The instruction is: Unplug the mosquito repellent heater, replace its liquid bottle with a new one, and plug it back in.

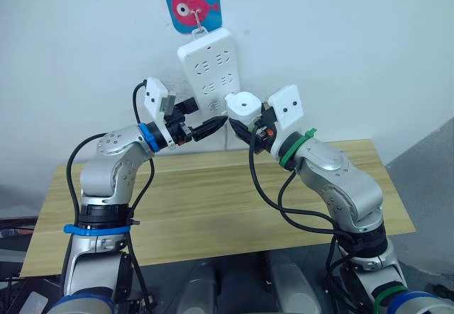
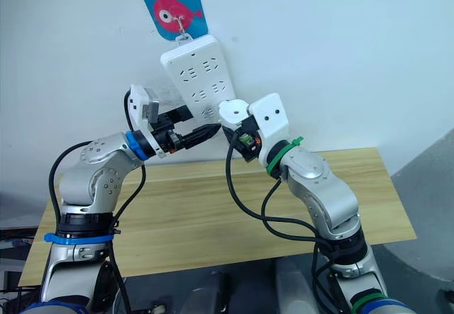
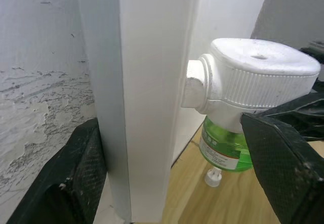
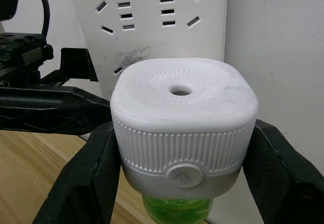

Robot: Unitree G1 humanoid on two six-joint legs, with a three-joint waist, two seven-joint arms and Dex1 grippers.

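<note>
— What are the right gripper's (image 4: pixel 185 148) jaws doing?

— They are clamping the mosquito repellent heater (image 4: pixel 183 120) from both sides, one black finger (image 4: pixel 83 176) pressing its ribbed white wall and the other pressing the opposite wall. The heater's face, with the round hole in the middle, is pointing up towards the wrist camera.

— And the bottle?

— A liquid bottle (image 3: pixel 225 148) of green fluid is hanging under the heater, with a label on it and a small white tip at its lower end.

— Where is the heater sitting in relation to the strip?

— It is being held against the lower end of the white power strip (image 1: pixel 210 69), at the strip's right edge. In the left wrist view a rounded white knob on the heater's side is meeting the strip's edge; whether the prongs are seated in a socket, I cannot tell.

— The left gripper (image 1: pixel 213 125)?

— Its jaws are standing apart, empty. They are straddling the lower end of the power strip, one finger (image 3: pixel 76 178) lying behind the strip near the wall and the other lying on the heater's side, close to the bottle.

— What is further out?

— The strip is hanging tilted from a hook on a blue card with a red fish (image 1: pixel 191 3), fixed to the white wall (image 1: pixel 355 37). A wooden table (image 1: pixel 213 208) is standing below both arms, against that wall.
</note>
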